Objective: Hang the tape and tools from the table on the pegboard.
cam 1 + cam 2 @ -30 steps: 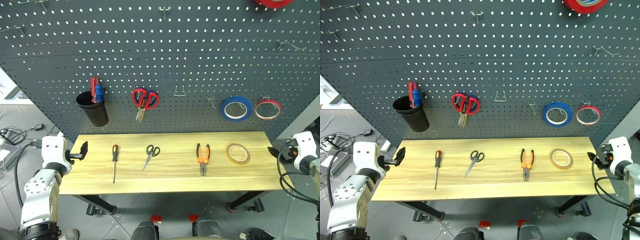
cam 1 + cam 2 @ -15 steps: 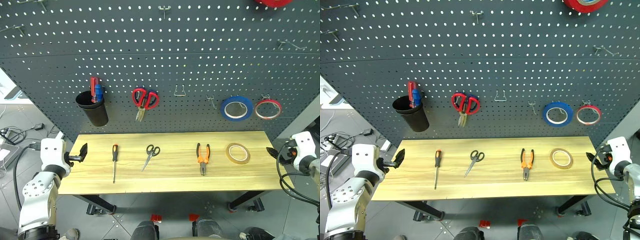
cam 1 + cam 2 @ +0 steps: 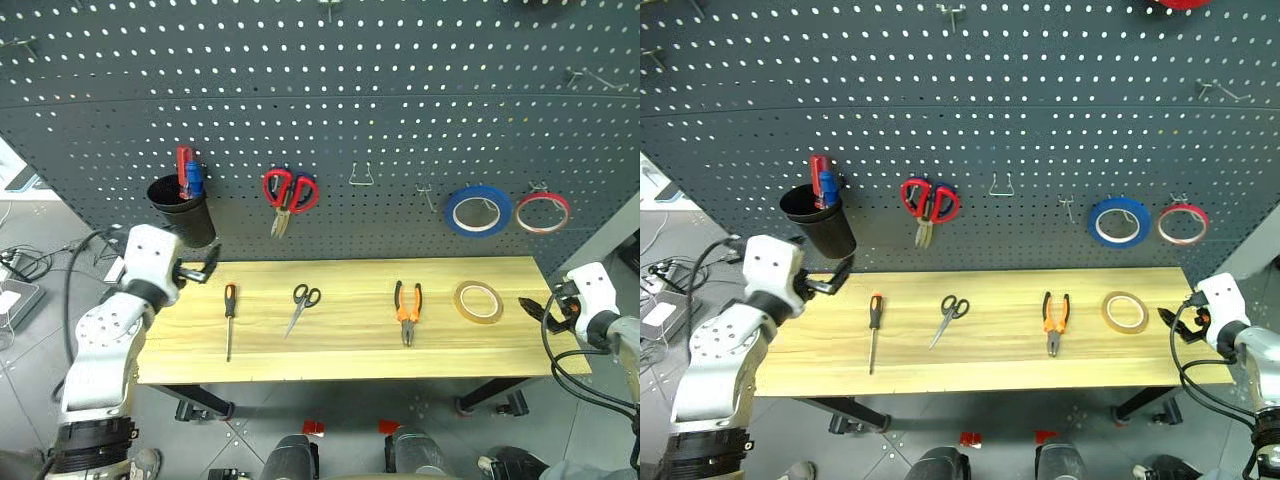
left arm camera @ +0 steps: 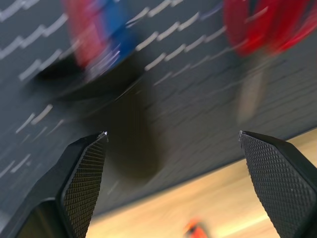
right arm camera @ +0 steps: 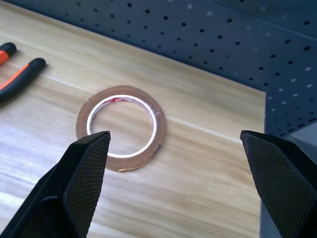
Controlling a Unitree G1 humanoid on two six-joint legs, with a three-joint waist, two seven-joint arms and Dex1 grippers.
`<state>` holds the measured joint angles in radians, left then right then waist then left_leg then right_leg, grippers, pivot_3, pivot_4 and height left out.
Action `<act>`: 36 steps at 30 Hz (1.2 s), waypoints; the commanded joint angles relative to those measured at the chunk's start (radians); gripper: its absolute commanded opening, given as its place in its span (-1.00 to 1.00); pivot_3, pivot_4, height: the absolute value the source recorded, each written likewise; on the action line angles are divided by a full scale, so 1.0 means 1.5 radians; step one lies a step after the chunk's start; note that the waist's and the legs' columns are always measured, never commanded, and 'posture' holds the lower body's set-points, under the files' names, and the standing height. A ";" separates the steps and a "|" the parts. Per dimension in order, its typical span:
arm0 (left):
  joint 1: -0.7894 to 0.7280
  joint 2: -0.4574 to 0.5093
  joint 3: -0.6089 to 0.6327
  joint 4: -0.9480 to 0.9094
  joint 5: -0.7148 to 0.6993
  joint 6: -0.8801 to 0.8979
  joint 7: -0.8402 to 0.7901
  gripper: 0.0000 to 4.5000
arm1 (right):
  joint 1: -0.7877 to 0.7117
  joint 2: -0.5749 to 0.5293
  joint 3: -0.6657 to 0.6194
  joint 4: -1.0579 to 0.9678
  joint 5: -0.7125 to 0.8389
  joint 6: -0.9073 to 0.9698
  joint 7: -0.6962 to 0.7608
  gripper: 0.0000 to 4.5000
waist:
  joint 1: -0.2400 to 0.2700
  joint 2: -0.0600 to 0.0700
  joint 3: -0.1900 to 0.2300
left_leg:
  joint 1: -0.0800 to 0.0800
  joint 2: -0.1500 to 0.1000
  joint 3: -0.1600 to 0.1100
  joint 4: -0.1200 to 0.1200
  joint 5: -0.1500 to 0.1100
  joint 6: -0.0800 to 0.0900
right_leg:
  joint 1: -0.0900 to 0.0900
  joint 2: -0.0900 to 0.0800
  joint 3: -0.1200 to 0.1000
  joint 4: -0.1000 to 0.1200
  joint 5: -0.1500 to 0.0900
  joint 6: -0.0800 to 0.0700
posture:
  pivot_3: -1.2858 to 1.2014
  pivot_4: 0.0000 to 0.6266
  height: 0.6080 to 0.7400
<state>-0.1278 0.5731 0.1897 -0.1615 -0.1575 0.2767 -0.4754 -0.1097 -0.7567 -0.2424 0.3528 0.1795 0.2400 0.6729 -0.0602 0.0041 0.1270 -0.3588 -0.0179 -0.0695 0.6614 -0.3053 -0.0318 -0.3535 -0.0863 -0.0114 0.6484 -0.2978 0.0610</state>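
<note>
Tan tape (image 3: pixel 478 302) lies flat on the surface (image 3: pixel 350 345) near its right end, just ahead of the released, empty right hand (image 3: pixel 531 307). Left hand (image 3: pixel 207 264), also released, hovers beside the screwdriver (image 3: pixel 229 318). Risk: fingers could skid off that thin, flat-lying ring.

Head eyes overlook table (image 3: pixel 350 350) – right wrist close on tape (image 5: pixel 121 128).

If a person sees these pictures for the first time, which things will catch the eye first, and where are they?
Four things lie in a row on the table: screwdriver, scissors, pliers and tan tape. Behind, the pegboard carries red-handled scissors, a black cup and blue and red rolls. At either table end an open gripper waits, left and right.
</note>
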 commanded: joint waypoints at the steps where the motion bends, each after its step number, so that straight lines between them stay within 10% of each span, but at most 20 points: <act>1: 0.014 0.028 -0.049 -0.030 -0.024 -0.005 -0.095 0.98 | 0.044 0.004 0.004 -0.125 0.002 0.035 -0.008 1.00 | -0.004 0.000 0.008 | 0.000 0.000 0.000 0.000 0.000 0.000 | 0.000 0.000 0.000 0.000 0.000 0.000 | -0.14 -0.46 1.00; 15: -0.037 0.037 -0.169 0.017 -0.070 0.002 -0.299 0.98 | 0.025 0.050 0.102 -0.227 -0.047 0.098 -0.040 1.00 | -0.035 -0.007 0.061 | -0.004 0.007 0.006 0.002 0.000 0.000 | -0.009 0.002 0.003 0.007 0.000 0.000 | -0.20 -0.20 1.00; 36: -0.023 0.037 -0.147 -0.003 -0.044 -0.025 -0.265 0.98 | -0.321 0.120 0.254 0.184 -0.144 0.007 0.029 1.00 | -0.070 -0.013 0.140 | -0.017 0.010 0.010 0.010 0.000 0.000 | -0.024 0.002 0.005 0.013 0.001 0.000 | -0.15 0.22 1.00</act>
<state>-0.1867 0.6199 -0.0539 -0.1091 -0.2043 0.2341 -0.8813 -0.5692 -0.5770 0.1295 0.5744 -0.0198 0.2806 0.6995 -0.1651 -0.0156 0.3375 -0.3851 -0.0036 -0.0543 0.6772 -0.3051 -0.0315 -0.3888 -0.0844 -0.0055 0.6677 -0.2969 0.0616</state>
